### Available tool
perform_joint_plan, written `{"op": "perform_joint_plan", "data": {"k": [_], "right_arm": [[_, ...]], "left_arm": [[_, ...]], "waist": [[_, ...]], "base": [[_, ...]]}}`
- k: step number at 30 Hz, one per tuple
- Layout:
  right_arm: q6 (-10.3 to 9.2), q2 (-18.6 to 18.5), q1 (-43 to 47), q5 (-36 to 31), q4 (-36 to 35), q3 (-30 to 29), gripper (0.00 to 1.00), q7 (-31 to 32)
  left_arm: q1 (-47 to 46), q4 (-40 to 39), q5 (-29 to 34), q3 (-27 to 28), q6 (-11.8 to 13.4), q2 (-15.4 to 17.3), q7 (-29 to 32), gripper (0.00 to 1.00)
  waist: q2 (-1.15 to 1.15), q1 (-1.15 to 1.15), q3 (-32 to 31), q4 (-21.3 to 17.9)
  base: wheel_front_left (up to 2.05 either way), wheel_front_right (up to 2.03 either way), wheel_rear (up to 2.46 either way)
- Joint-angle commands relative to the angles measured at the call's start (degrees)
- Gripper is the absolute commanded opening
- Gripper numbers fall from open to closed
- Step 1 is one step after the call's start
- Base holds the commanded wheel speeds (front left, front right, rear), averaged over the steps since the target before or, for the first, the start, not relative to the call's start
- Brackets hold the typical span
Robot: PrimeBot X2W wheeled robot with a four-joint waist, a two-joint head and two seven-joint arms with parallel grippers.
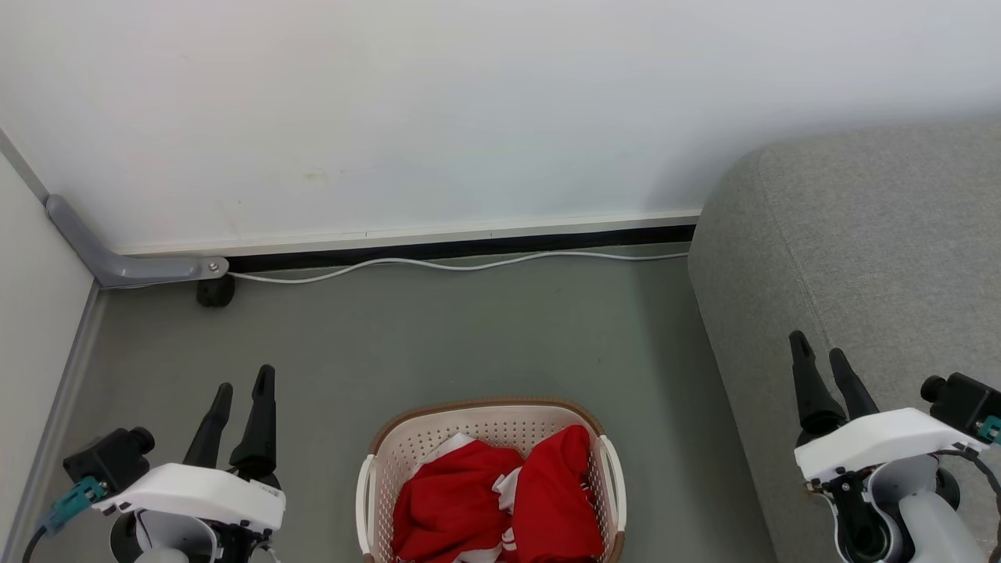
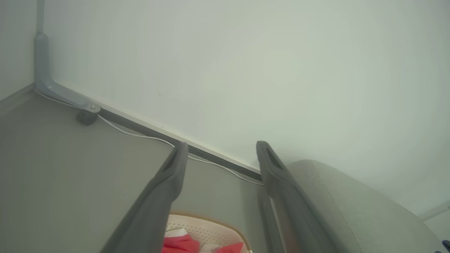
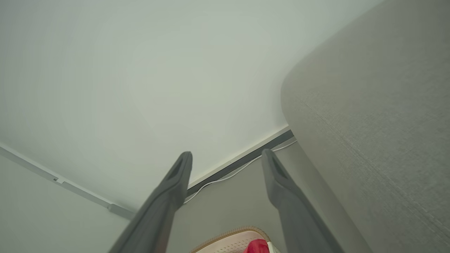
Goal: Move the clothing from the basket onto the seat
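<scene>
Left gripper (image 1: 245, 379) and right gripper (image 1: 817, 346) both spread wide, nothing held.
Clothing (image 1: 500, 500) lies bunched in the basket (image 1: 485, 405), low between the two pairs of fingers; the seat (image 1: 860, 258) sits just beside the right pair. A deep plunge could snag the perforated wall and drag the basket along.

The left pincer (image 1: 245, 379) sits at the lower left of the head view, its two dark fingers pointing up, spread apart and holding nothing. The right pincer (image 1: 817, 345) sits at the lower right, slightly higher, its fingers likewise upright, parted and empty.
</scene>
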Motion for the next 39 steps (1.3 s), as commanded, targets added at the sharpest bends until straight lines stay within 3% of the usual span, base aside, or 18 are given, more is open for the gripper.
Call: {"op": "perform_joint_plan", "data": {"k": [1,39], "right_arm": [[0.22,-0.8,-3.3,-2.5,-0.8,1.3,1.0,-1.1],[0.25,-1.1,-9.6,-29.4,2.5,1.6,1.0,-7.5]], "left_arm": [[-3.9,-1.1,2.5,1.0,-0.2,1.5,-0.9,1.0],[-7.9,2.7,26.6,5.1,-0.2,2.6,-7.3,1.0]], "waist": [[0.0,0.0,0.0,0.0],[0.0,0.0,1.0,-0.5]], "base": [[0.0,0.0,0.0],[0.0,0.0,0.0]]}}
